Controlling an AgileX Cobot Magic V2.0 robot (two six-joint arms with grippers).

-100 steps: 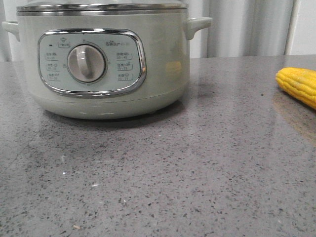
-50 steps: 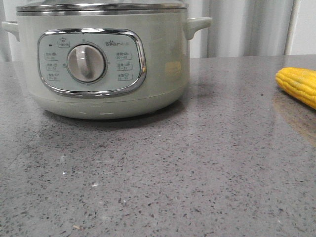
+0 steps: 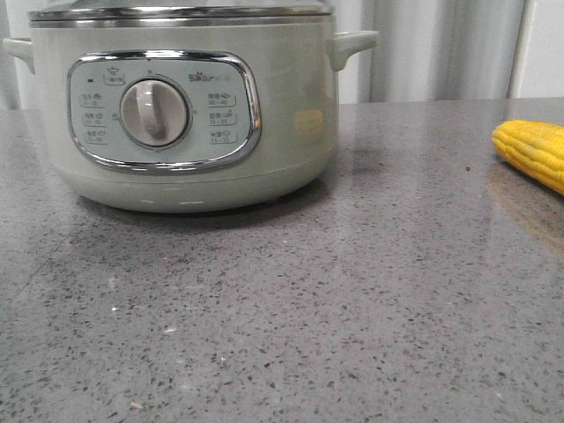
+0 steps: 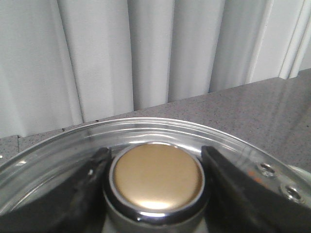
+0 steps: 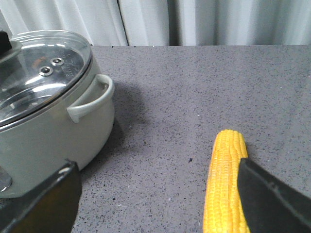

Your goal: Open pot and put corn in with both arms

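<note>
The pale green pot (image 3: pixel 291 106) stands at the left of the table with its glass lid (image 3: pixel 176 12) on. In the left wrist view my left gripper (image 4: pixel 155 151) sits over the lid (image 4: pixel 63 145), and its black fingers (image 4: pixel 87 179) press both sides of the gold-topped lid knob (image 4: pixel 158 177). The yellow corn (image 3: pixel 533 150) lies on the table at the far right. In the right wrist view my right gripper (image 5: pixel 158 165) is open and low over the table. The corn (image 5: pixel 223 184) lies just inside its right finger (image 5: pixel 272 199), and the pot (image 5: pixel 58 141) is beside the other finger.
The grey speckled counter (image 3: pixel 308 308) stretches in front of the pot. Pale curtains (image 3: pixel 441 48) hang behind the table. The pot's side handle (image 5: pixel 92 99) sticks out toward the corn.
</note>
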